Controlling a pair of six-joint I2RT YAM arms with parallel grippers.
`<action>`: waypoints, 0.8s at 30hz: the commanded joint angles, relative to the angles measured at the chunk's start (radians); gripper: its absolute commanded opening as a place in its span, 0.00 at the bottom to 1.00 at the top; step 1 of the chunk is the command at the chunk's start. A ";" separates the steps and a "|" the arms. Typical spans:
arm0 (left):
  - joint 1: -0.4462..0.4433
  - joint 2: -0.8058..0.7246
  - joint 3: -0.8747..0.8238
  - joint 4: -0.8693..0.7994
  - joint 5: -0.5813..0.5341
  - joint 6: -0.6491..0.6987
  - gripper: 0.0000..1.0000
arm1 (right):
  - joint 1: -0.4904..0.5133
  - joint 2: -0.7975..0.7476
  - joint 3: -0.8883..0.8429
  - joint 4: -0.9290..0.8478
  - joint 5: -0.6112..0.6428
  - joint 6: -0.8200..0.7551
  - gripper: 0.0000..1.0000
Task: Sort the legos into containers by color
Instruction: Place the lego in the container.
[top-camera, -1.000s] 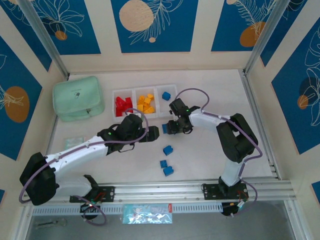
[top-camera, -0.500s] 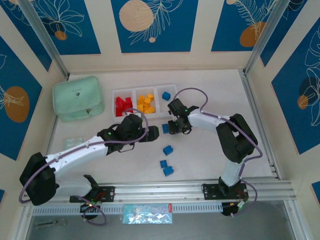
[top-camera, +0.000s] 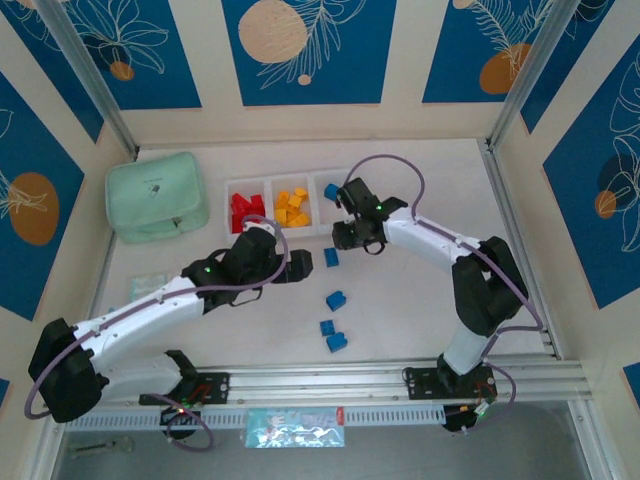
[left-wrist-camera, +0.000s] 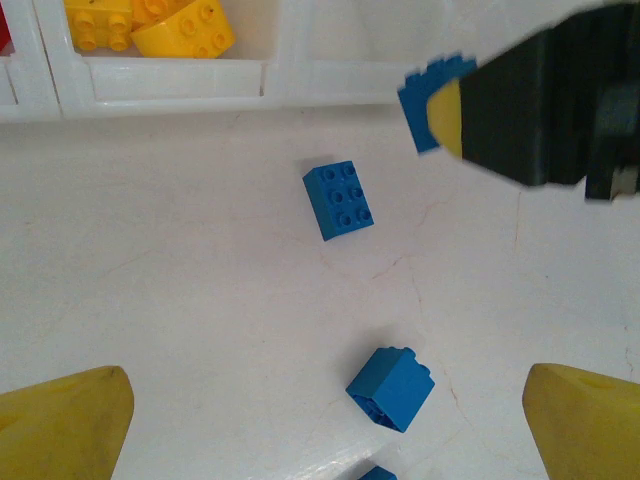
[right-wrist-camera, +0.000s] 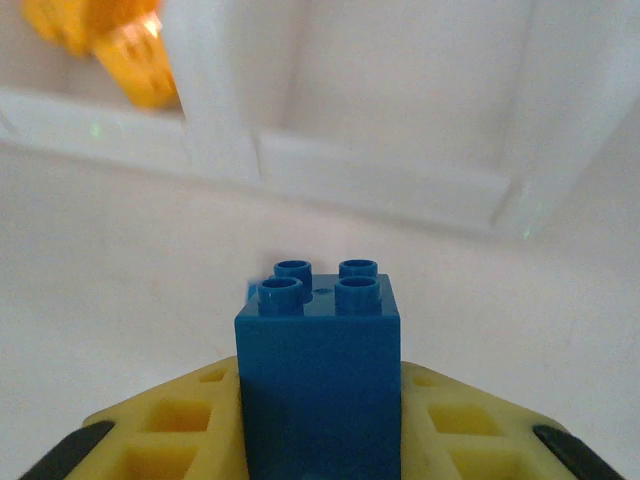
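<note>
Right gripper: clamped on one blue lego, just short of tray near wall | Left gripper: jaws wide apart, above loose blue legos on counter | Tray holds red legos, yellow legos

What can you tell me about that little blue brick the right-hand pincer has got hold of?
The blue brick is a tall, glossy plastic block with four round studs on top. It is held upright, squeezed between the yellow pads of the right pincer, facing the white tray wall just ahead.
</note>
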 joint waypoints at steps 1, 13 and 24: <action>0.027 -0.024 0.045 -0.034 -0.005 0.036 0.99 | -0.026 0.078 0.100 -0.024 0.003 -0.011 0.30; 0.093 -0.031 0.053 -0.027 0.028 0.023 0.99 | -0.076 0.353 0.413 -0.040 0.008 -0.021 0.31; 0.124 -0.028 0.030 -0.008 0.047 0.003 0.99 | -0.094 0.467 0.518 -0.057 0.007 -0.022 0.42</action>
